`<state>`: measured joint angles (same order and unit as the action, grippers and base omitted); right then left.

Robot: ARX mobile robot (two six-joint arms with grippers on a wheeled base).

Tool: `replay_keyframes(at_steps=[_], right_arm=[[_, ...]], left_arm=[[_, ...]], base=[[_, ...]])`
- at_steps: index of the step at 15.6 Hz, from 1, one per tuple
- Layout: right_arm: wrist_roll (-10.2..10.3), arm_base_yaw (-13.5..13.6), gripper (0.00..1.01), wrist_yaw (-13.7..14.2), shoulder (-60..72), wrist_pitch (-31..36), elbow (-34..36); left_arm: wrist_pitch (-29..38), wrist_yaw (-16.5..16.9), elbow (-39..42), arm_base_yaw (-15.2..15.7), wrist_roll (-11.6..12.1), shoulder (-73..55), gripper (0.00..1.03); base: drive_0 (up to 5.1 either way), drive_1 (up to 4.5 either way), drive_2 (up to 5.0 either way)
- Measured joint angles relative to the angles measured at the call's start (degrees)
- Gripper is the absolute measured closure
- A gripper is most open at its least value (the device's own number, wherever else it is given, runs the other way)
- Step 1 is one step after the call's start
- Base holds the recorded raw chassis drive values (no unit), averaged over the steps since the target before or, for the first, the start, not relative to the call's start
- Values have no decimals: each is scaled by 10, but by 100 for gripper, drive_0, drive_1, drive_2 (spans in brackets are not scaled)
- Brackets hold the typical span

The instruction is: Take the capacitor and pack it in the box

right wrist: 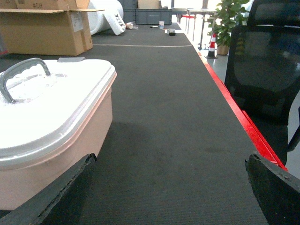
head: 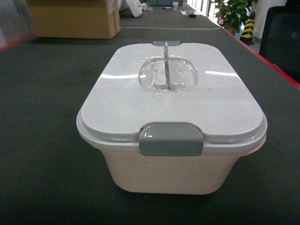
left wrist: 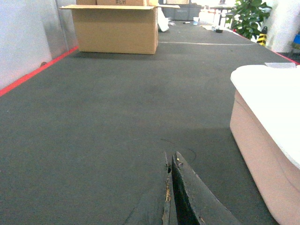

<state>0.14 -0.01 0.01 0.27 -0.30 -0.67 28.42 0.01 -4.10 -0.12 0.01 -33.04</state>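
The box (head: 171,173) sits square in front of me on the dark grey carpeted surface (head: 42,154), its pale pink body under a white lid (head: 126,105) that is down, with the grey latch (head: 171,140) on the near edge facing me and the grey handle (head: 166,65) standing upright over the lid's recess. I cannot find the capacitor in any of my 3 views. My left gripper (left wrist: 169,165) hangs low over the carpet just left of the box, its 2 dark fingers (left wrist: 192,197) pressed together to a point with only a thin seam between them, holding nothing. To its right the box's rounded side wall and lid edge stand near but apart from the fingers; ahead and to the left the carpet runs open to a red border line (left wrist: 33,75) along a grey wall and to a brown cardboard box (left wrist: 117,28) far back. My right gripper (right wrist: 171,180) is spread wide, one finger (right wrist: 61,194) at the lower left edge of its view, close beside the box's near corner, the other at the lower right; between them lies bare carpet. On that side the surface ends at a red edge strip (right wrist: 234,108), with a black mesh chair (right wrist: 267,70) just beyond it. Further back stand a potted plant (right wrist: 227,18) and a striped cone (right wrist: 213,44).
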Motion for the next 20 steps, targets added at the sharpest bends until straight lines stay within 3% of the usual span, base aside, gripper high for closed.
replay_keyframes(at_steps=[17,18,20], right_arm=[[0,0,3,0,0,0,0],[0,0,3,0,0,0,0],[0,0,3,0,0,1,0]], left_arm=[[-192,0,33,0,0,237,101],[-290,0,33,0,0,304,101],[-288,0,34,0,0,324,101]], base=[[0,0,0],[0,0,0],[0,0,0]])
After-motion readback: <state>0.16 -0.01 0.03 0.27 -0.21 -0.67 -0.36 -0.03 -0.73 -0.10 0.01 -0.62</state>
